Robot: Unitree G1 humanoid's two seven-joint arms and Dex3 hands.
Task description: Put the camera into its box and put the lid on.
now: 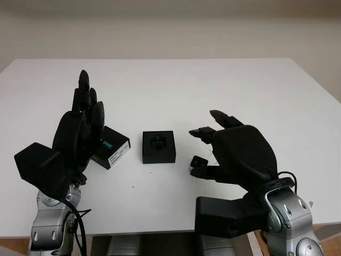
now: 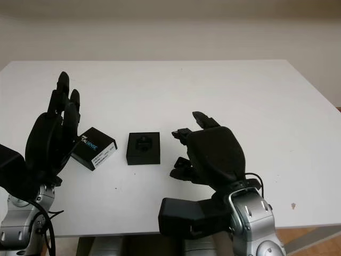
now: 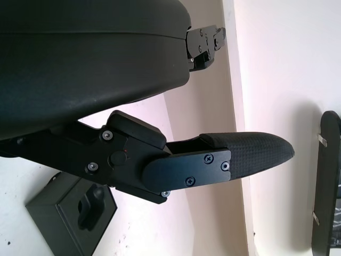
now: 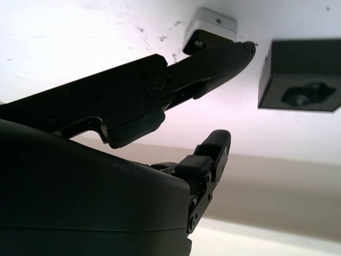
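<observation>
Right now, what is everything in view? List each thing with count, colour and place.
table: one, white, under everything.
box: one, black, open, table centre, a dark moulded insert showing inside.
lid: one, black with a white label, flat on the table beside the box, on the left robot hand's side.
camera: one, small, black and white, on the table by the right robot hand's fingertips.
left robot hand: one, black, open, raised beside the lid.
right robot hand: one, black, open, above the camera.

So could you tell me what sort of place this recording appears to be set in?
Probably a lab or test room: a plain white table against a bare pale wall, holding just a small black box, its lid and a small camera.
</observation>
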